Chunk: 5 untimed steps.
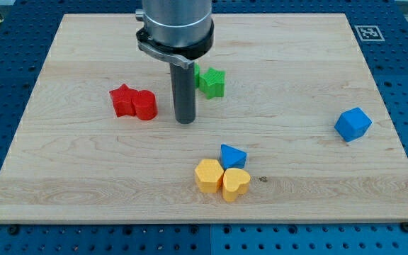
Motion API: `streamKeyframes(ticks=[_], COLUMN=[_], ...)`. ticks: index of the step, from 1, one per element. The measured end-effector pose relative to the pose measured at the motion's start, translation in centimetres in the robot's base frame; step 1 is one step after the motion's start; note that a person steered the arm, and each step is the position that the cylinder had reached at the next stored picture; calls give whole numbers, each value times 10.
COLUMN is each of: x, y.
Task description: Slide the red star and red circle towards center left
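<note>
The red star (pixel 122 100) lies on the wooden board left of centre. The red circle (pixel 145 105) touches it on its right side. My tip (pixel 185 121) rests on the board a short gap to the right of the red circle, not touching it. A green star (pixel 210 81) sits just right of the rod.
A blue triangle (pixel 232 155), a yellow hexagon (pixel 209 176) and a yellow heart (pixel 236 184) cluster near the view's bottom centre. A blue cube (pixel 352 124) sits at the right. The board's edge (pixel 20 134) runs along the left.
</note>
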<state>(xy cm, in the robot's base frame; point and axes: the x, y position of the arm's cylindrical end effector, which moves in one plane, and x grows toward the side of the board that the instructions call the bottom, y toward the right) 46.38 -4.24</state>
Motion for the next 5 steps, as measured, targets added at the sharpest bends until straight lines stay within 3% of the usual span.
streamKeyframes(ticks=[5], x=[-18], y=[-78])
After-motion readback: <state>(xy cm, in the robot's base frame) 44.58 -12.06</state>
